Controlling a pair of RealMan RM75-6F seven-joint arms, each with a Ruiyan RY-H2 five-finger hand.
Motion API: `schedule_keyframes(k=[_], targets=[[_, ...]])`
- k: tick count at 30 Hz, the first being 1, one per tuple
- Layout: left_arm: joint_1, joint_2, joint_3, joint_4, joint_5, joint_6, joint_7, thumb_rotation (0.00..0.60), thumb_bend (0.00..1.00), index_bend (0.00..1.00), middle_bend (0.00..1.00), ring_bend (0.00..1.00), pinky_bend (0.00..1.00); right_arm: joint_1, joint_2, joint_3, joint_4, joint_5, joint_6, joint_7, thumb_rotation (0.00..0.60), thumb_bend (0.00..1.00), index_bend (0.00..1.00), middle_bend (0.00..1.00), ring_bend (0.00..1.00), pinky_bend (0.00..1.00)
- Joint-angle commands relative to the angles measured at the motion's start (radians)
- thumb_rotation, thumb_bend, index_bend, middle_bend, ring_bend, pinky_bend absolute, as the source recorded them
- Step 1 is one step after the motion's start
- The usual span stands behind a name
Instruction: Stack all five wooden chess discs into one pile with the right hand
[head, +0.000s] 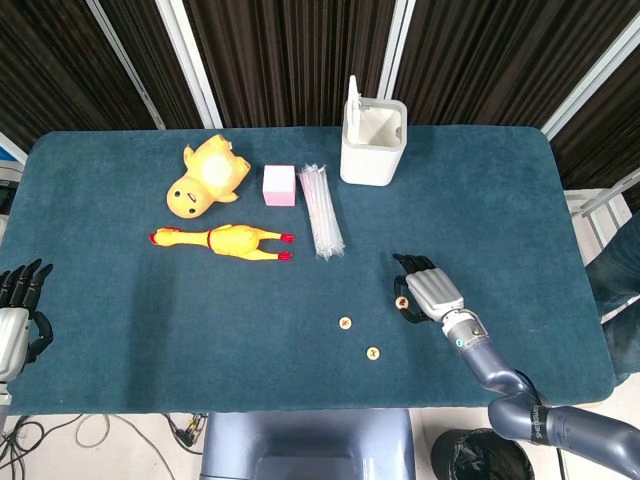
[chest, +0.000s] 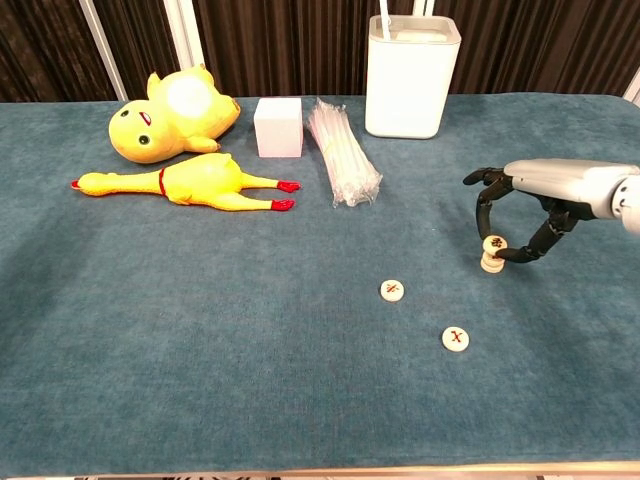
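Right hand (chest: 530, 215), reaching in over the table's front edge, pinches a wooden disc (chest: 494, 243) tilted face-out on top of a small pile (chest: 490, 262) at right-centre of the blue table (chest: 200, 330); how many discs the pile contains cannot be told. Two loose discs lie flat, marked faces up: one (chest: 392, 290) left of the pile, one (chest: 456, 338) nearer the front edge. The head view shows the pinched disc at the right hand's fingertips; only it shows the left hand (head: 18, 320), fingers apart, holding nothing, cropped at the frame's left edge.
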Motion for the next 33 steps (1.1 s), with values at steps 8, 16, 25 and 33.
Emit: schedule_keyframes(k=[8,16,25,33], targets=[[0.0,0.0,0.0,0.0,0.0,0.0,0.001,0.6,0.82,0.07,0.0,0.0,0.06,0.004,-0.008,-0.013,0.016,0.005,0.004,0.004,0.6,0.42,0.52,0.0,0.0,0.09],[0.0,-0.001,0.0,0.0,-0.002,0.001,0.004,0.6,0.82,0.07,0.0,0.0,0.06,0.009,-0.013,-0.021,0.032,0.015,-0.003,0.01,0.6,0.42,0.52,0.0,0.0,0.09],[0.0,0.0,0.0,-0.001,-0.001,0.0,0.003,0.6,0.82,0.07,0.0,0.0,0.06,0.014,-0.015,-0.026,0.037,0.021,-0.006,0.011,0.6,0.42,0.52,0.0,0.0,0.09],[0.0,0.0,-0.001,0.0,-0.002,0.0,0.003,0.6,0.82,0.07,0.0,0.0,0.06,0.021,-0.012,-0.027,0.036,0.035,-0.006,0.001,0.6,0.42,0.52,0.0,0.0,0.09]])
